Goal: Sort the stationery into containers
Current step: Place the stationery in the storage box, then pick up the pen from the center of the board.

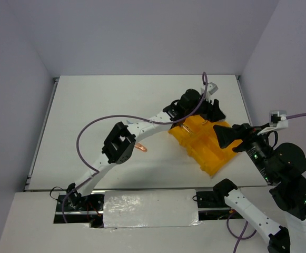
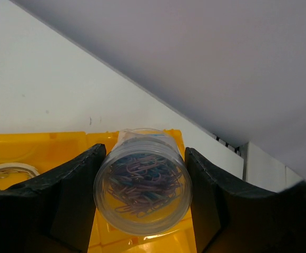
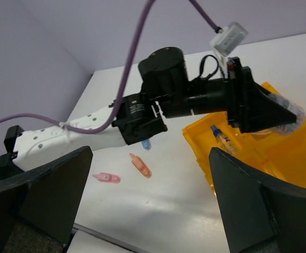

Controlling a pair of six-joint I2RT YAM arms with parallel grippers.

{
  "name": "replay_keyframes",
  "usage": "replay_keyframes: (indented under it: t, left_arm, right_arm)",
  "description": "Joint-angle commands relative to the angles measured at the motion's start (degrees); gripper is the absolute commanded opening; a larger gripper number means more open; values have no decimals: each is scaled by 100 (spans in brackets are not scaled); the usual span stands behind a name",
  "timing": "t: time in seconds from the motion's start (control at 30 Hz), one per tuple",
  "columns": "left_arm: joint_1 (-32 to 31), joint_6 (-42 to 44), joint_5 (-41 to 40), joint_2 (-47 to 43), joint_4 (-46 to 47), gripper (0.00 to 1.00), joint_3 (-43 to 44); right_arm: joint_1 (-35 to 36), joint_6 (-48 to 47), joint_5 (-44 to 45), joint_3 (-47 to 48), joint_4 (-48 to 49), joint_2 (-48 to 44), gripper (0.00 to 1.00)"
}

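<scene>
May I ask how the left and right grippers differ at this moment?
The left gripper is shut on the clear cup of paper clips; the right gripper is open and empty. The left is above the yellow tray; the right is at its right side. Both have black fingers.

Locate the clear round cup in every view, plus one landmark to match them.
Top external: not visible, hidden beneath the left gripper over the yellow tray.
Left wrist: clear round cup at bottom centre, clamped between the jaws.
Right wrist: right edge, at the left gripper's tip.
Shared landmark: the yellow tray.
</scene>
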Motion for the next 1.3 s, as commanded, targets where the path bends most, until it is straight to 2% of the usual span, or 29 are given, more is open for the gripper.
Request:
replay_keyframes:
  t: [0.0, 0.3, 0.5, 0.53, 0.57, 0.6, 0.7, 0.9, 0.97, 1.1, 1.2, 1.23, 1.27]
  left_arm:
    - [-125, 237, 97, 176, 642, 12, 503]
    - [-354, 668, -123, 563, 273, 20, 591]
    - [-459, 1011, -343, 704, -140, 46, 820]
    - [-459, 1011, -396, 704, -149, 56, 767]
    - [-459, 1029, -431, 686, -158, 63, 741]
    - [-459, 1038, -449, 651, -167, 76, 714]
    - [-459, 1038, -572, 590, -211, 90, 697]
    - [-442, 1055, -721, 309, -105, 99, 486]
    - [-381, 959, -809, 20, -18, 99, 328]
    - [-196, 783, -1064, -798, 395, 99, -577]
    - [111, 713, -1773, -1718, 116, 99, -1129]
    - [199, 686, -1776, -1931, -33, 99, -1132]
    - [278, 677, -2341, -2133, -192, 99, -1314]
  right_arm:
    - [23, -63, -269, 156, -278, 33, 100]
    - [32, -151, -419, -20, -173, -28, 100]
    - [32, -177, -480, -20, -138, -2, 100]
    - [32, -168, -507, -20, -129, -2, 100]
    - [32, -168, -559, -20, -121, -2, 100]
    - [32, -168, -568, -29, -112, 7, 100]
    - [32, -159, -604, -20, -103, 7, 100]
    - [32, -151, -683, 6, -85, 51, 100]
    - [32, -142, -674, 24, -50, 59, 100]
    - [32, -168, -718, 68, 29, 112, 100]
    - [32, -212, -805, -37, 204, 191, 100]
    - [32, -221, -849, -90, 248, 217, 100]
    - [23, -230, -972, -151, 309, 261, 100]
